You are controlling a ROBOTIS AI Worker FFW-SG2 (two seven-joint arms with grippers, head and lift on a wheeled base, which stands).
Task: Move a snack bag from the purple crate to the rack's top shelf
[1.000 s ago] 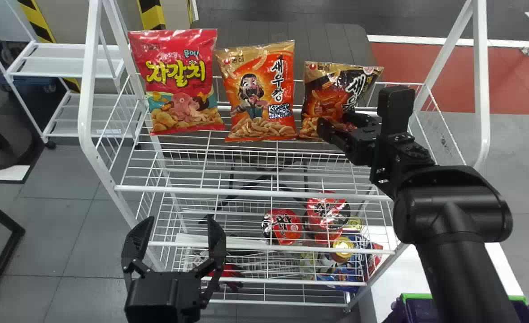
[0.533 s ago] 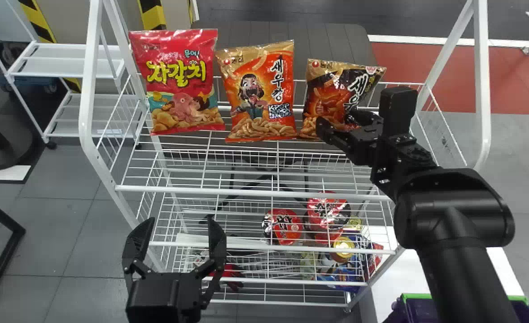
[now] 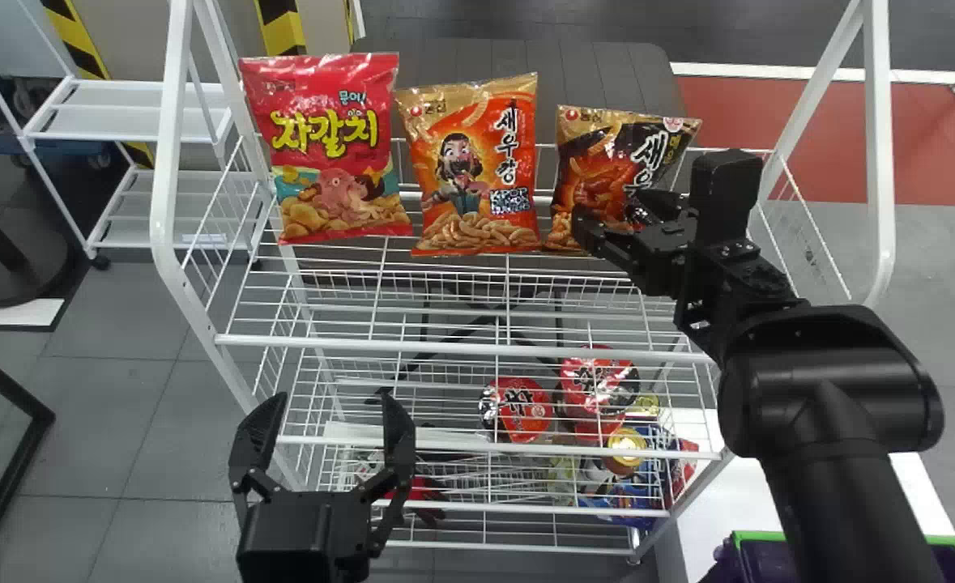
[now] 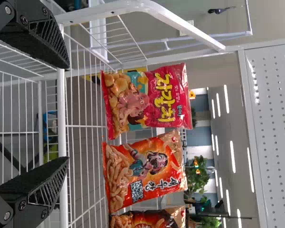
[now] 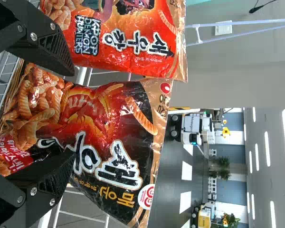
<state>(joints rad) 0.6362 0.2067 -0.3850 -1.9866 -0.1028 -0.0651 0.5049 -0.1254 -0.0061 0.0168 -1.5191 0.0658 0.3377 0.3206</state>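
The black snack bag [image 3: 599, 174] is on the top shelf [image 3: 445, 346] of the white wire rack [image 3: 171, 138], at the right end of a row of three. It leans a little to the right, its upper right corner reaching out sideways. Next to it is an orange snack bag [image 3: 477, 162], and at the left end a red snack bag [image 3: 327, 146] with an octopus printed on it. Both are nearly upright, with a narrow gap between them.

The right tool [image 3: 607, 212] is at the lower front of the black bag, with its fingers spread. In the right wrist view one finger lies across the lower part of that bag, and the other is near the edge where the black and orange bags come close. Whether either one touches the packaging is hard to tell.

The left tool [image 3: 333, 397] is idle in front of the rack, low and left of centre, its fingers spread with nothing between them.

On lower levels of the rack are two round red packs [image 3: 518, 409] and a container with a golden lid [image 3: 627, 444]. The purple crate [image 3: 756, 563], with its green rim, is at the lower right by the white table [image 3: 720, 486], partly behind the right arm.
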